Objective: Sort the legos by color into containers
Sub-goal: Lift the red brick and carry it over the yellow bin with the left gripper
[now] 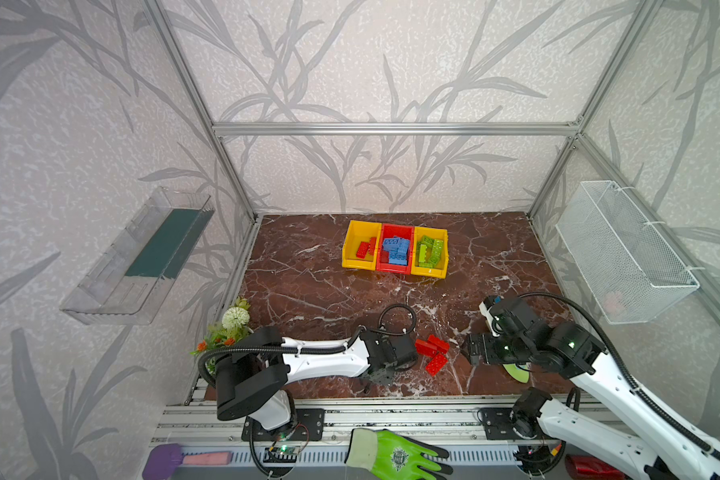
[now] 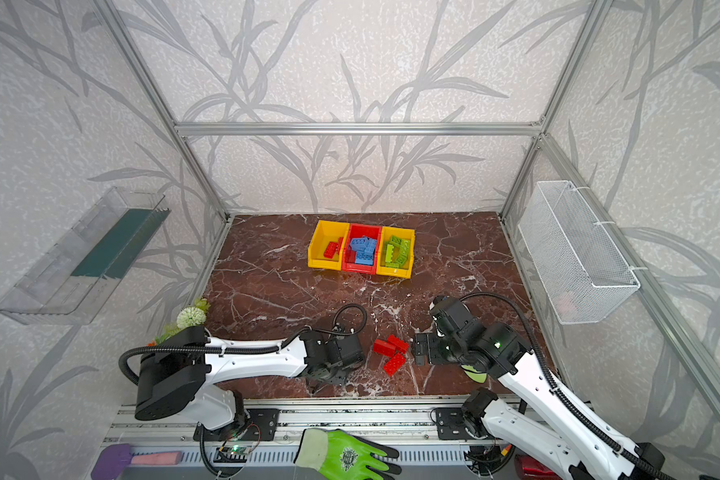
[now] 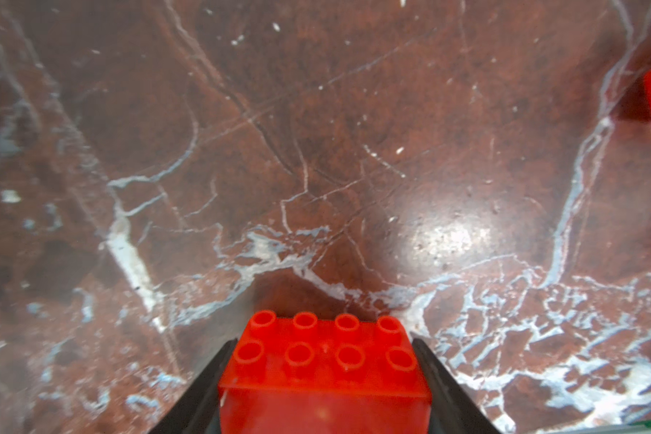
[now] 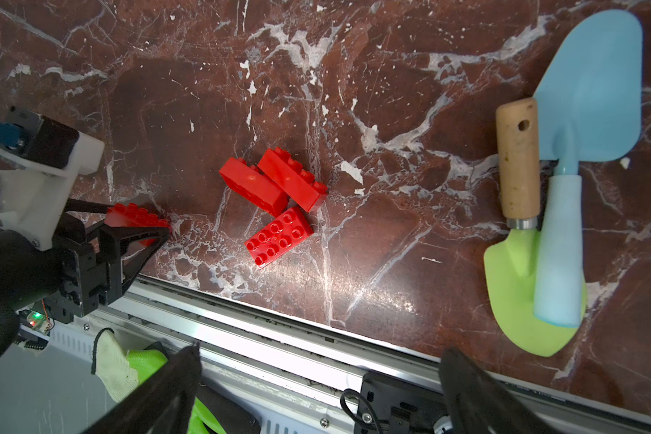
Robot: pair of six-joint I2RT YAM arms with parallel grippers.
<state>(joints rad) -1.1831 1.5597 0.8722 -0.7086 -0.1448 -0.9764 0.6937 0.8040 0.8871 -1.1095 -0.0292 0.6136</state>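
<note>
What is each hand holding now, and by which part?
The left hand grips a red 2x4 brick by its two short ends. The right hand is open and holds nothing.

Robot lab test cell. Aluminium frame [image 1: 391, 129] boxes in the workspace; leaf-print panels [image 1: 391, 62] fill it. Marble-print tabletop [image 1: 308, 291]. Left arm [image 1: 325, 359] and right arm [image 1: 599, 374] bolted to a slotted rail [image 1: 391, 415] at the front edge, bare circuit board [image 1: 283, 451] with a green light below the left base. Wire basket [image 1: 624, 249] and clear tray [image 1: 134, 257] hang on the side walls
</note>
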